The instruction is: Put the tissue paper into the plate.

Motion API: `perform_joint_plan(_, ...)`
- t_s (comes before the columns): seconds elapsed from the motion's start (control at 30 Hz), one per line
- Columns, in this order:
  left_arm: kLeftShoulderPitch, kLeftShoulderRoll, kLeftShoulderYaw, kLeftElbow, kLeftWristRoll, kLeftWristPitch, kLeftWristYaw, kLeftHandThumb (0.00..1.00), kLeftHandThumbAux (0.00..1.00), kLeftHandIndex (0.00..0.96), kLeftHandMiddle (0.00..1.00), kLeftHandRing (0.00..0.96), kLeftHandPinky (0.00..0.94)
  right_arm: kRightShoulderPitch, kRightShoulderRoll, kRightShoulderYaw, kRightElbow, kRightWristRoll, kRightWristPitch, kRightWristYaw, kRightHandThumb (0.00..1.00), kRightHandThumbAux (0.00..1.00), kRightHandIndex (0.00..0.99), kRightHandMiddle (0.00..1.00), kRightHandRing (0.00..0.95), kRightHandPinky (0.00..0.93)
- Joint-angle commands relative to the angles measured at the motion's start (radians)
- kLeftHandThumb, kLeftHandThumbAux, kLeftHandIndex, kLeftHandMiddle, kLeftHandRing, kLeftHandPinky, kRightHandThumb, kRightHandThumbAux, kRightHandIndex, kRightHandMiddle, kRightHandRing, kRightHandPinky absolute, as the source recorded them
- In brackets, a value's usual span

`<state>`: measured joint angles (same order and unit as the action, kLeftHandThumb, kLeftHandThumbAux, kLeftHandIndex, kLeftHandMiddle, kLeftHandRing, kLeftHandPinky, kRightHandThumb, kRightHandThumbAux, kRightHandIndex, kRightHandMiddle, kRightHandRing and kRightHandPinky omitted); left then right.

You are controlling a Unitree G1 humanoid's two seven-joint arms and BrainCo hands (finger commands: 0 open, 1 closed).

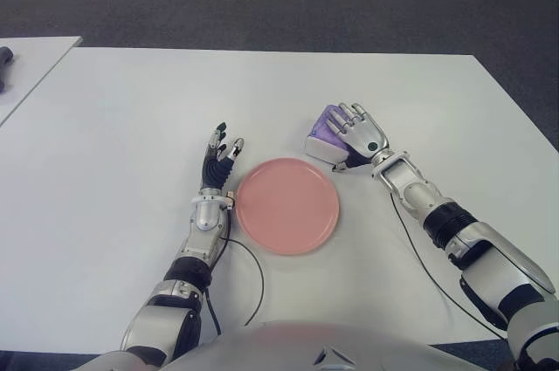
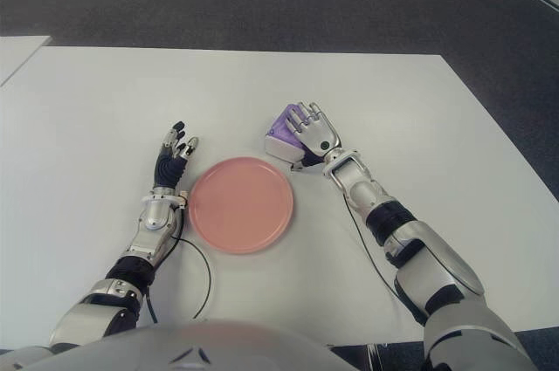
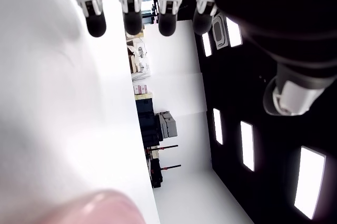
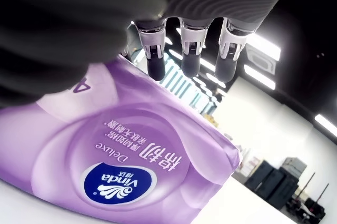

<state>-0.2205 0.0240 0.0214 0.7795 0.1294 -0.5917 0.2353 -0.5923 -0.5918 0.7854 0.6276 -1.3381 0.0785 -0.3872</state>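
The tissue paper is a purple soft pack (image 1: 320, 138) lying on the white table (image 1: 131, 118), just behind and to the right of the round pink plate (image 1: 286, 205). My right hand (image 1: 355, 131) is laid over the pack from the right. Its fingers stretch across the pack's top and its thumb lies by the near edge. In the right wrist view the pack (image 4: 131, 166) fills the space under the palm, and the fingers (image 4: 190, 50) are extended above it, not closed around it. Left of the plate is my left hand (image 1: 220, 154), its fingers straight and holding nothing.
A thin black cable (image 1: 255, 279) loops on the table near the plate's front left. A second white table (image 1: 31, 61) stands at the far left with a dark object (image 1: 4, 64) on it. Dark carpet lies beyond the far edge.
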Motion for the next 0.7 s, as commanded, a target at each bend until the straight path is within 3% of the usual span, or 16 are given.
perform_joint_plan(0.03, 0.034, -0.007, -0.002, 0.014, 0.007, 0.036, 0.01, 0.0, 0.441, 0.0, 0.0, 0.0, 0.0, 0.071, -0.002, 0.049, 0.055, -0.02, -0.018, 0.025, 0.058, 0.369, 0.0, 0.0, 0.0, 0.0)
perform_joint_plan(0.43, 0.031, -0.006, 0.001, 0.016, 0.0, 0.042, 0.005, 0.0, 0.435, 0.0, 0.0, 0.0, 0.0, 0.083, 0.002, 0.033, 0.057, 0.025, -0.049, -0.029, 0.109, 0.429, 0.0, 0.0, 0.0, 0.0)
perform_joint_plan(0.57, 0.029, -0.007, 0.005, 0.013, -0.008, 0.049, -0.001, 0.0, 0.433, 0.0, 0.0, 0.0, 0.0, 0.087, 0.008, 0.019, 0.067, 0.058, -0.075, -0.088, 0.144, 0.511, 0.0, 0.054, 0.048, 0.105)
perform_joint_plan(0.7, 0.03, -0.008, 0.005, 0.005, -0.013, 0.056, -0.004, 0.0, 0.431, 0.0, 0.0, 0.0, 0.0, 0.086, 0.012, 0.007, 0.086, 0.088, -0.111, -0.159, 0.327, 0.588, 0.214, 0.291, 0.3, 0.346)
